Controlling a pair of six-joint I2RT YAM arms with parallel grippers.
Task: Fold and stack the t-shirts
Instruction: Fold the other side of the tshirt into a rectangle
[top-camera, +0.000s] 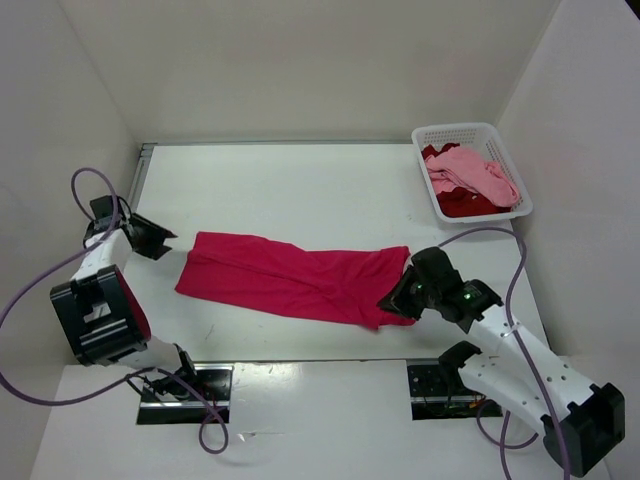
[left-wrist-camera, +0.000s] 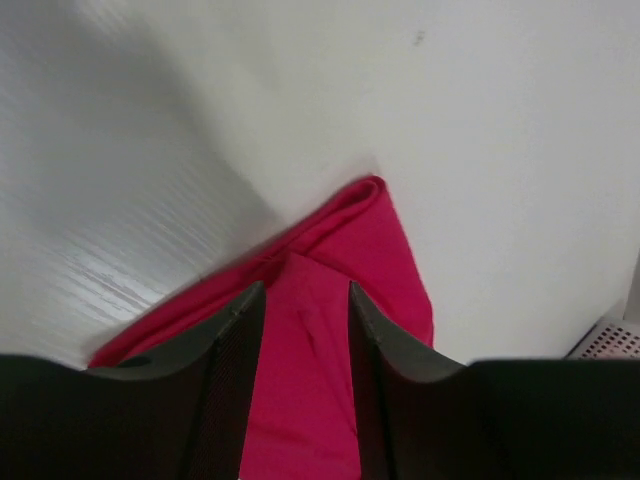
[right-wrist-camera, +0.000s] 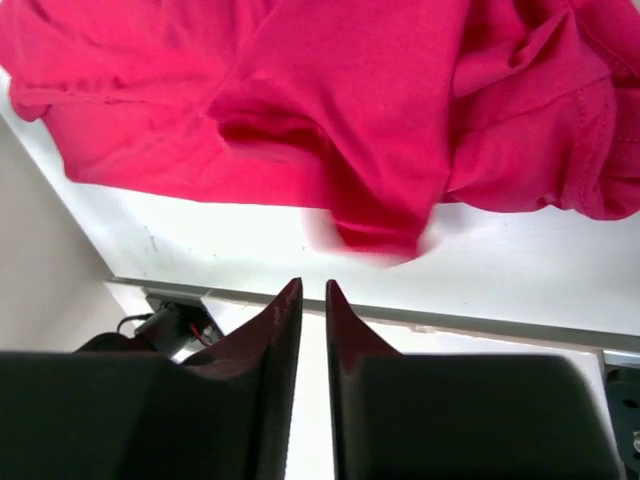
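Note:
The magenta-pink t-shirt (top-camera: 295, 275) lies as a long folded band across the middle of the table. My left gripper (top-camera: 162, 240) is at the band's left end. In the left wrist view its jaws (left-wrist-camera: 305, 288) stand apart, open, and the magenta cloth (left-wrist-camera: 345, 250) lies flat below the gap. My right gripper (top-camera: 392, 300) is at the band's right end. In its wrist view the gripper (right-wrist-camera: 313, 285) is open by a narrow slit with nothing in it, and a blurred corner of the cloth (right-wrist-camera: 375, 235) hangs just ahead of the tips. The light pink t-shirt (top-camera: 470, 170) and the dark red t-shirt (top-camera: 462, 205) lie bunched in the basket.
A white perforated basket (top-camera: 458, 132) stands at the back right corner against the right wall. White walls close in the table on the left, back and right. The table's near edge (right-wrist-camera: 480, 322) runs just under my right fingertips.

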